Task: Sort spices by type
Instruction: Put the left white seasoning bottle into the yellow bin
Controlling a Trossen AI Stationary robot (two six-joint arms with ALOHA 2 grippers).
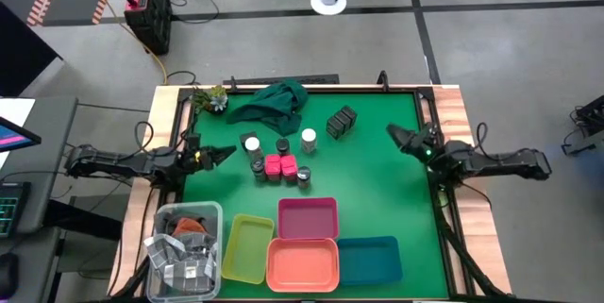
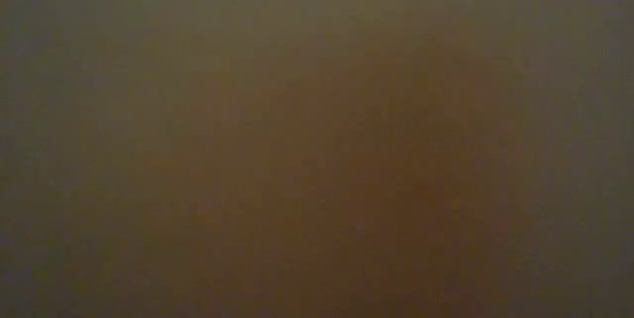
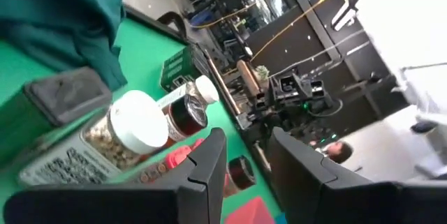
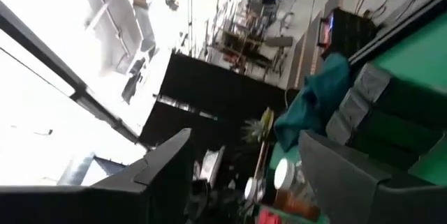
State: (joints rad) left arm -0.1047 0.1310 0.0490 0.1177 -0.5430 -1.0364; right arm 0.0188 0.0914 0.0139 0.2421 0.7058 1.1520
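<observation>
1. Plastic trays [image 1: 307, 243], four of them, sit nearest and hold no spices yet
2. Beyond the trays, all spices [image 1: 280, 155] stand unsorted on the green mat [image 1: 377, 190]
3. Left gripper [image 1: 226, 153], jaws narrowly parted and empty, waits beside the spices; right gripper [image 1: 395, 135], jaws spread and empty, sits well apart

A dark green cloth [image 1: 274, 103] lies bunched at the tabletop's [image 1: 377, 180] far edge, a small plant [image 1: 211, 98] left of it. Opposite the cloth sit yellow [image 1: 247, 246], pink [image 1: 307, 218], orange [image 1: 303, 264] and blue [image 1: 370, 259] trays, plus a clear bin [image 1: 185, 249].
</observation>
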